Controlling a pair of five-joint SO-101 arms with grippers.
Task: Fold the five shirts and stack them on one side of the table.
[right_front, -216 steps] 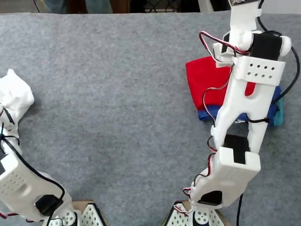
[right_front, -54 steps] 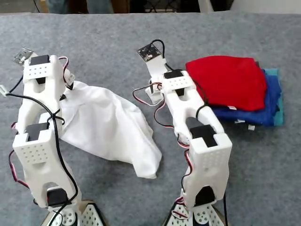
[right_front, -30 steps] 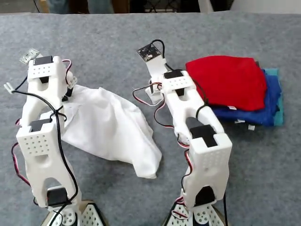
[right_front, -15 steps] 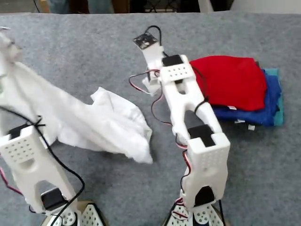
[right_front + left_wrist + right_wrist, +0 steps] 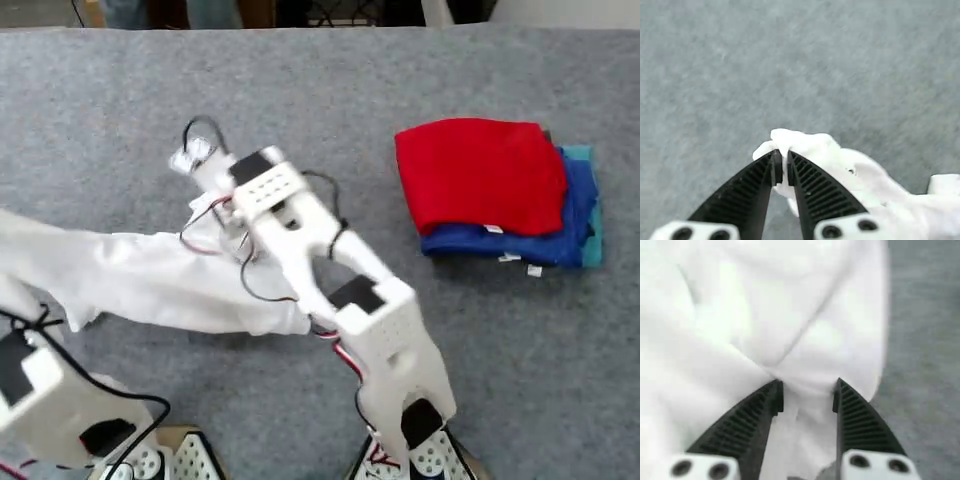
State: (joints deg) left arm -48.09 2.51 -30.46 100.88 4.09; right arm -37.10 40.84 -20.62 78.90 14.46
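One white shirt [image 5: 150,285] seems mid-spreading; left gripper [image 5: 782,159] pinches its bunched edge; right gripper [image 5: 807,388] straddles a fold, jaws apart — next, close and pull taut.

plain colours on a grey table: one white shirt, a red, blue and teal stack.
the table cover [image 5: 420,70] is a flecked mid grey with no pattern. the white shirt [image 5: 150,285] is plain white, its folds shading to pale grey. the red shirt [image 5: 480,170] is solid bright red, the blue shirt [image 5: 510,245] deep royal blue with small white tags, and the teal shirt [image 5: 593,225] shows as a turquoise edge. the right arm [image 5: 300,240] and left arm [image 5: 45,385] are white with black motor blocks, and their wires [image 5: 338,345] are red, black and white. the left gripper [image 5: 781,167] and right gripper [image 5: 807,390] have black ribbed fingers on white bases.
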